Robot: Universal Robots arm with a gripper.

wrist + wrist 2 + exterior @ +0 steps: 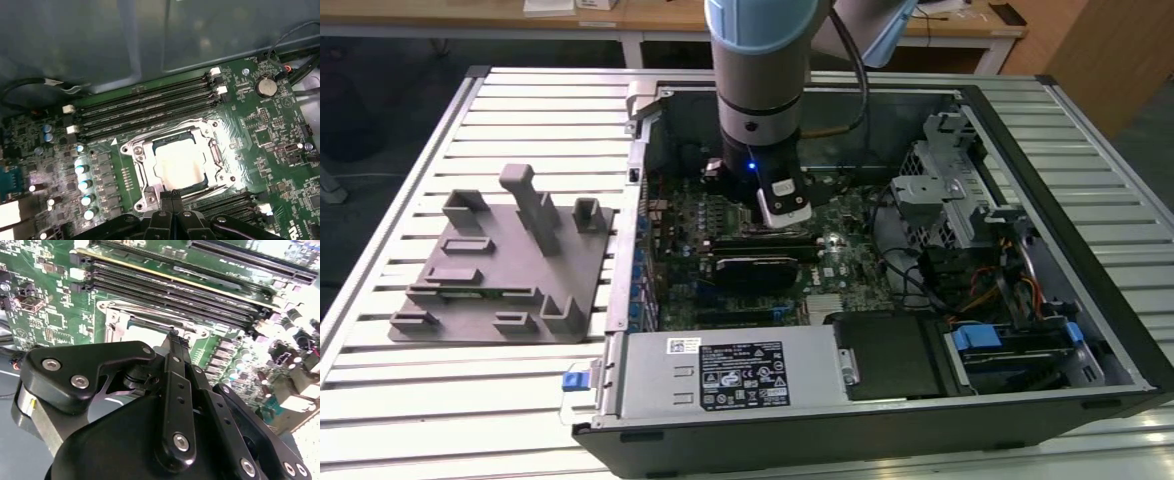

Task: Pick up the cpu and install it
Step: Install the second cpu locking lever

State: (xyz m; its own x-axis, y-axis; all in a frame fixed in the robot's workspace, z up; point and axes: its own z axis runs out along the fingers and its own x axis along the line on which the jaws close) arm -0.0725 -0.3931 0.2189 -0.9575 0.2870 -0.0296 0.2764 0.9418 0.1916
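Observation:
The cpu, a pale silvery square, lies flat inside the metal socket frame on the green motherboard. My gripper hovers at the socket's edge just beside the chip, its two black fingertips pressed together with nothing between them. In the second wrist view the shut fingertips sit over the socket, and a pale strip of the cpu shows beyond the black linkage. In the exterior view the arm reaches straight down into the open computer case, over the middle of the board.
Rows of memory slots run along one side of the socket, and capacitors stand beside it. A grey fixture plate with upright posts lies outside the case on the exterior view's left. A drive cage and cables fill the case's right.

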